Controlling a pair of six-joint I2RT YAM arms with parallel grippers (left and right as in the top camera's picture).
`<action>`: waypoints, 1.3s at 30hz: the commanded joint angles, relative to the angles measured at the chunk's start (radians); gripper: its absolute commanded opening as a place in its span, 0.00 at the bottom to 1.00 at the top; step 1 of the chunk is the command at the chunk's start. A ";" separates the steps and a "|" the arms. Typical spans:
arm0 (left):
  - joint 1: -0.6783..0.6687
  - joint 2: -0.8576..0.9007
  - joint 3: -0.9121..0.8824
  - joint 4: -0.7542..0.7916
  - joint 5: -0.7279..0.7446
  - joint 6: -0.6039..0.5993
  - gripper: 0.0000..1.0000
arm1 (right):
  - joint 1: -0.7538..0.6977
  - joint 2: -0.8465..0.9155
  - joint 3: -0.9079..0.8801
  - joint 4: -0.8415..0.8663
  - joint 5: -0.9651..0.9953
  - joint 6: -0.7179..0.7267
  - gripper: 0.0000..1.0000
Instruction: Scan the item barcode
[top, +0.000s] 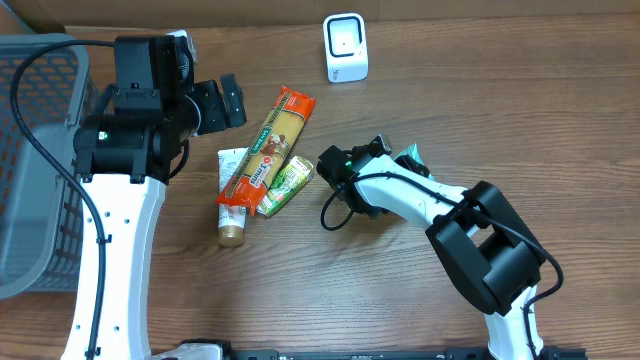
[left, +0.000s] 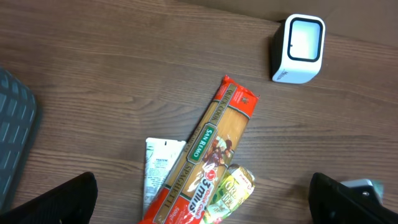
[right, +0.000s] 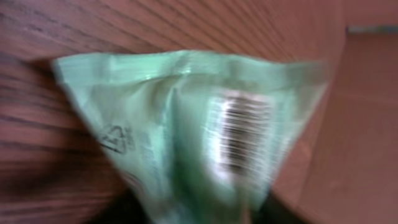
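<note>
A pale green packet (right: 186, 124) fills the right wrist view, its black barcode (right: 239, 134) facing the camera, all of it blurred. Its lower end runs down between the dark fingers of my right gripper (right: 199, 214); the blur hides whether they press on it. From overhead only a corner of the green packet (top: 409, 155) shows beside the right gripper (top: 390, 156), right of the middle. The white scanner (top: 346, 48) stands at the back of the table, also seen as the scanner (left: 298, 50). My left gripper (top: 225, 100) hangs open at the left, holding nothing.
A red spaghetti pack (top: 268, 145) lies over a white tube (top: 232, 195) and beside a yellow-green pouch (top: 286, 184), between the two arms. A grey mesh basket (top: 35, 160) stands at the far left edge. Black cables trail by both arms.
</note>
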 joint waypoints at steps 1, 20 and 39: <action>0.000 0.000 0.009 0.001 -0.013 -0.013 0.99 | 0.008 0.008 0.008 0.009 -0.033 0.012 0.82; 0.000 0.000 0.009 0.001 -0.013 -0.013 1.00 | -0.017 0.008 -0.003 0.158 -0.168 -0.027 0.92; 0.000 0.000 0.009 0.001 -0.013 -0.013 1.00 | -0.222 0.008 -0.101 0.252 -0.392 -0.052 0.46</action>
